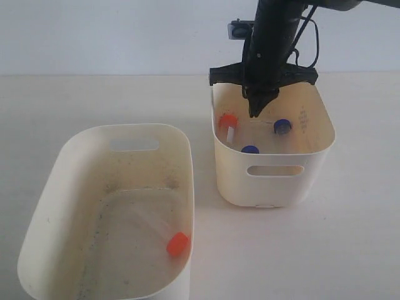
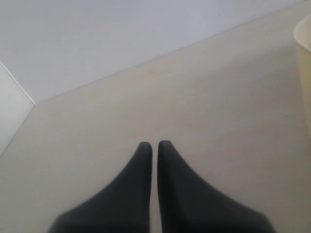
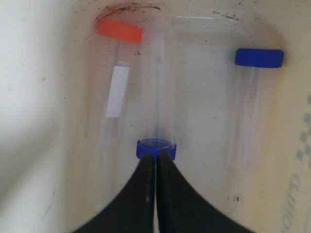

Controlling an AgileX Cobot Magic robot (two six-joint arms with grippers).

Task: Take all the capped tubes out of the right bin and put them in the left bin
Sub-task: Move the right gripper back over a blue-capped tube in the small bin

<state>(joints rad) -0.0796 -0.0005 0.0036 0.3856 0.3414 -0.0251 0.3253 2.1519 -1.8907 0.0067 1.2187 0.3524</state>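
Three capped tubes (image 1: 250,150) lie in the right bin (image 1: 275,187), and an orange-capped tube (image 1: 177,244) lies in the left bin (image 1: 125,129). Our right gripper (image 3: 155,156), pinched closed and empty, points at a blue cap (image 3: 155,147). Our left gripper (image 2: 154,144) sits closed and empty over the table (image 2: 218,97).

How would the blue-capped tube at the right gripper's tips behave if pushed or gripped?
The tube looks round and smooth, so a push from the shut right gripper would probably roll it or let it slip aside. Its clear body seems empty, so it is likely light, and stiff enough to grip.
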